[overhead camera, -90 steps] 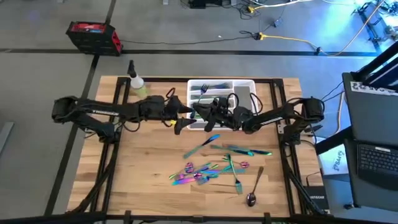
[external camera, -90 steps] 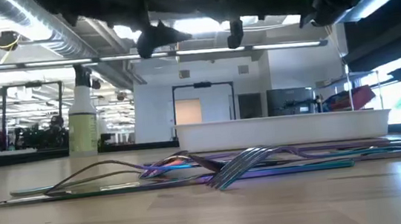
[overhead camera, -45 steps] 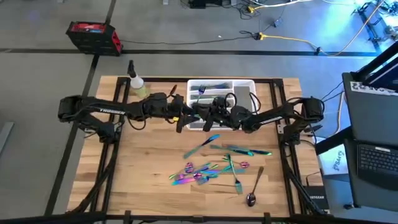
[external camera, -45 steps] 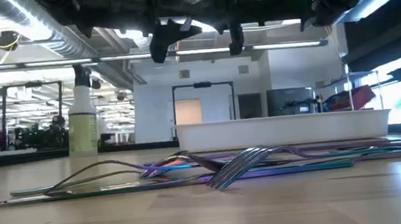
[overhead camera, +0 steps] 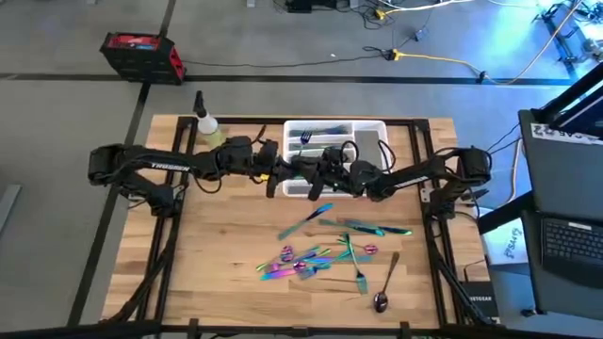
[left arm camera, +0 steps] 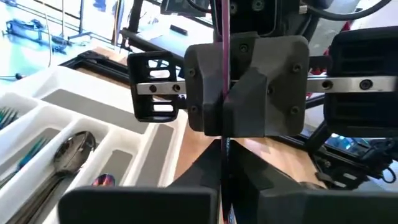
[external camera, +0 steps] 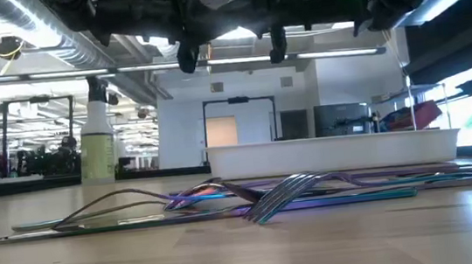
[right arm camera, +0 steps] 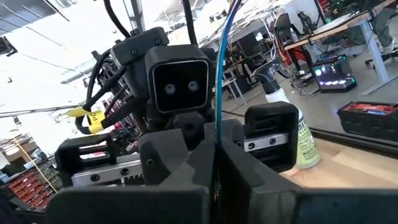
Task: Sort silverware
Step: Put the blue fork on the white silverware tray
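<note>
Over wood table (overhead camera: 217, 245) nr tray (overhead camera: 382, 127), left gripper (overhead camera: 273, 181) & right gripper (overhead camera: 316, 179) both clamp one slim utensil (left arm camera: 224, 74).

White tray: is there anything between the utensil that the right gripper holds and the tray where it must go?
Nothing visible does. The right gripper holds the utensil above the wood table just in front of the white tray, and the low view shows open air under it. The left gripper faces it closely from the side, not from below.
</note>
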